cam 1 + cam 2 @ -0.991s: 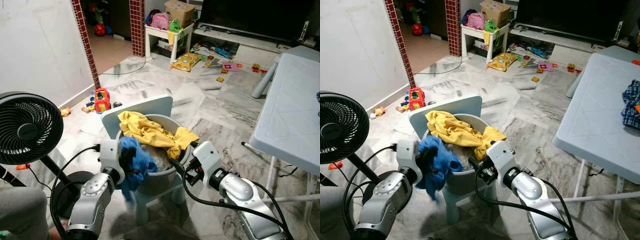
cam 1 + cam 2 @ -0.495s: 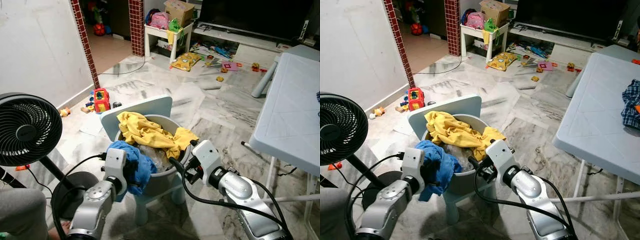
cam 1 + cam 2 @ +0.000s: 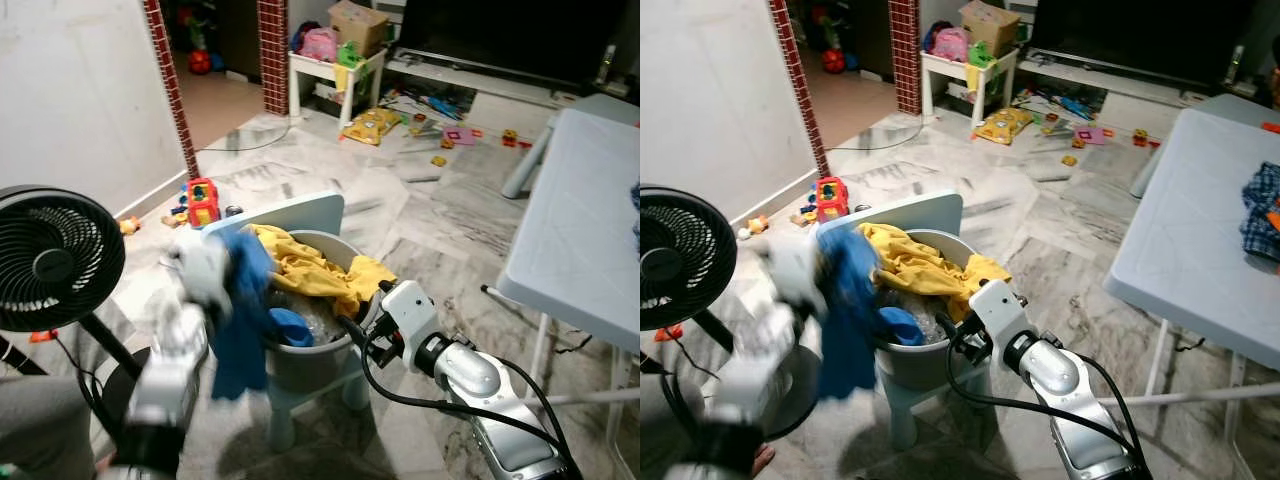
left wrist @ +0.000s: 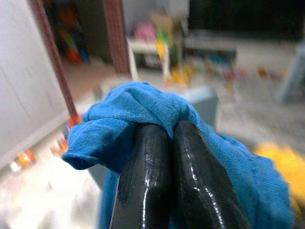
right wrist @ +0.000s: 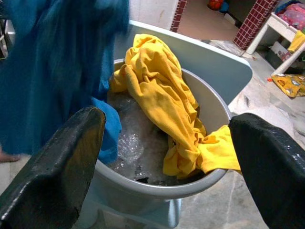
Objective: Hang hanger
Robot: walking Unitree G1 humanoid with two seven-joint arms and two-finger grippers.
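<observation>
A grey bucket (image 3: 312, 366) stands on a small pale blue chair (image 3: 291, 212). A yellow cloth (image 3: 312, 270) is heaped in the bucket and hangs over its rim. My left gripper (image 4: 169, 128) is shut on a blue cloth (image 3: 243, 310). It holds the cloth up at the bucket's left side, blurred by motion. The cloth hangs down outside the bucket, with one end inside it (image 5: 110, 129). My right gripper (image 5: 164, 117) is open at the bucket's near right rim, its fingers (image 5: 52, 167) spread wide and facing the laundry.
A black fan (image 3: 52, 257) stands at the left. A white folding table (image 3: 585, 230) at the right carries a plaid cloth (image 3: 1262, 205). Toys (image 3: 203, 199) litter the marble floor behind. A person's grey-clad knee (image 3: 35, 430) is at the bottom left.
My left arm has swung upward, lifting the blue cloth from low beside the bucket to above its rim. The cloth now hangs longer. The right gripper has stayed put.
</observation>
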